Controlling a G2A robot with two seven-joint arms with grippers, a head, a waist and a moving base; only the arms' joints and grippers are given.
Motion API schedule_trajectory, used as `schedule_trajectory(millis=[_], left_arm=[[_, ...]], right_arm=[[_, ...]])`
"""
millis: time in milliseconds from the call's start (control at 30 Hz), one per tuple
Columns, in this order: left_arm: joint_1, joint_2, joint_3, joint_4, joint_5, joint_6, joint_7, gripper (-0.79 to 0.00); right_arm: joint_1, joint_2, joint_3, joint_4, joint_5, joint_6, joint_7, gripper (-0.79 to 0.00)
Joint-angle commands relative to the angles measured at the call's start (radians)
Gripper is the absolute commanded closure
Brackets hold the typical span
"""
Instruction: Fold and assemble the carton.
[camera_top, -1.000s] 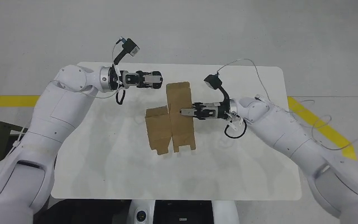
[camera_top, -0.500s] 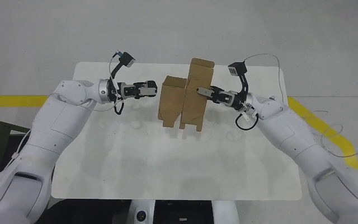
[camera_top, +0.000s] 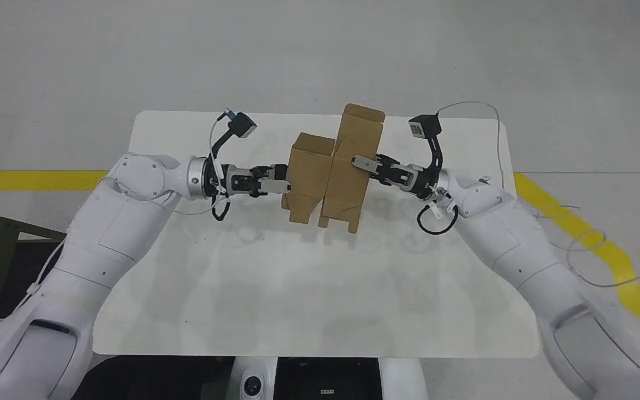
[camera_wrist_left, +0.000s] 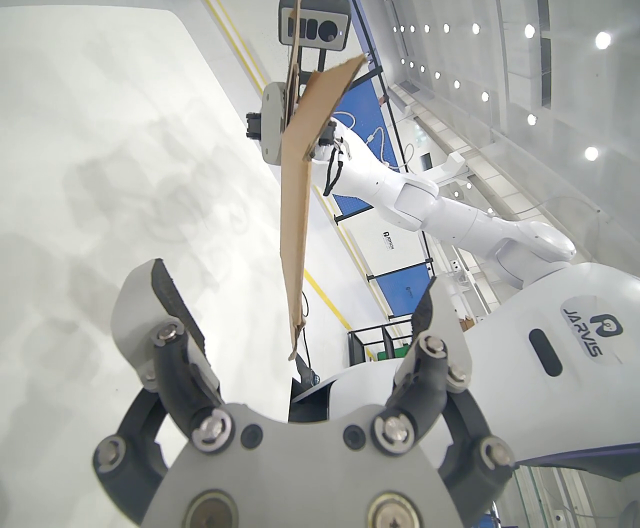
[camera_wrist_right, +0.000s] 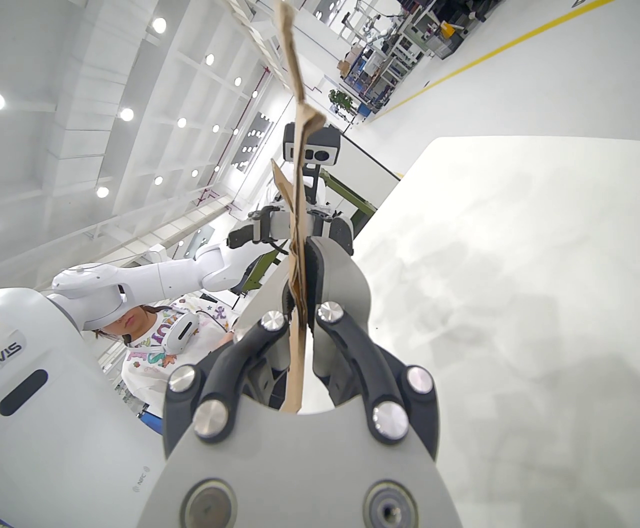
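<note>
Top view: we see right claw (camera_top: 357, 161) clamped on flattened carton (camera_top: 325, 185) near far edge of desk (camera_top: 200, 300); left claw (camera_top: 284, 180) open beside it.

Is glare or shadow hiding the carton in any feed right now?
Top view: even light, no glare on the carton, only faint shadows on the table. Left wrist view: bright lamps sit clear of the carton, which is edge-on beyond the open left claw. Right wrist view: straight lines bow, and the carton shows plainly in the shut right claw.

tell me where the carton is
Top view: the carton is held above the table at its far middle by the right gripper, left gripper alongside.
</note>
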Motion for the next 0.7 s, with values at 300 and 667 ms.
schedule_trajectory(millis=[300,667], left_arm=[[0.020,-0.008,0.006,-0.017,0.032,0.003,-0.003,-0.366],[0.021,-0.017,0.007,-0.014,0.056,0.003,-0.003,0.000]], right_arm=[[-0.013,-0.018,0.034,0.013,0.000,0.005,0.019,0.000],[-0.028,-0.031,0.069,0.018,-0.005,0.010,0.042,0.000]])
